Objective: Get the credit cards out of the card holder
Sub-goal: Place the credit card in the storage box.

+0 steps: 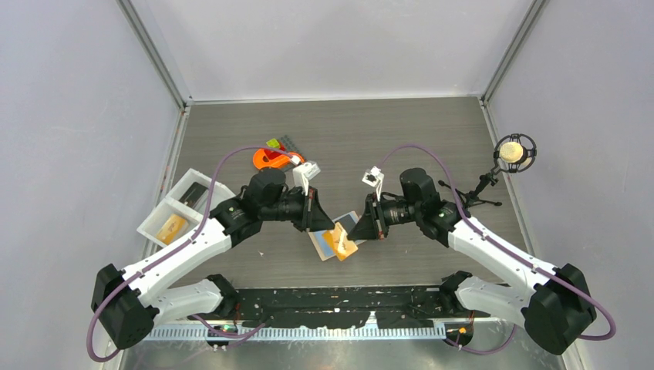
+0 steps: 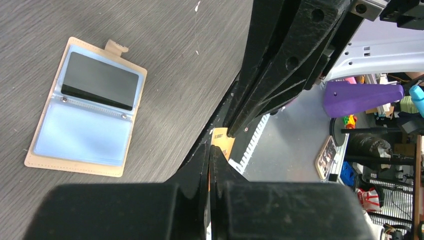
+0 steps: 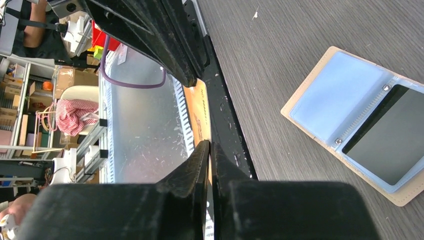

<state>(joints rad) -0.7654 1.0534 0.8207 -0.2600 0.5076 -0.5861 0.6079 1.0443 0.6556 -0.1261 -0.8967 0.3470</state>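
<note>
Pinching the orange card point(image 1: 341, 245): both arms at once. The left fingers point(image 2: 206, 157) are pressed together on one end of it, and the right fingers point(image 3: 205, 150) are pressed together on the other.
Orange card, position: held up off the bench point(image 1: 385, 131) in the middle of the workspace. It is out of the card holder point(image 1: 318, 243) and not touching it.
Orange card, orientation: it spans from one pair of fingers to the other. Each wrist camera sees it edge-on as a thin strip, while the overhead view shows its broad face turned roughly upward.
Card holder, position: lying flat on the bench, spread open with its pale blue inner faces up, just below the raised card.
Card holder, long axis: diagonal in the overhead view, running from lower left to upper right. In the left wrist view the snap tab point(image 2: 116, 46) points toward the far end of the bench.
Black card point(image 2: 100, 80): tucked in the pocket on the tab half, its long side parallel to the spine — the other pocket shows only blue.
Left side of bench: a white tray point(image 1: 151, 231), with an orange toy point(image 1: 268, 159) behind it — both well apart from the holder.
</note>
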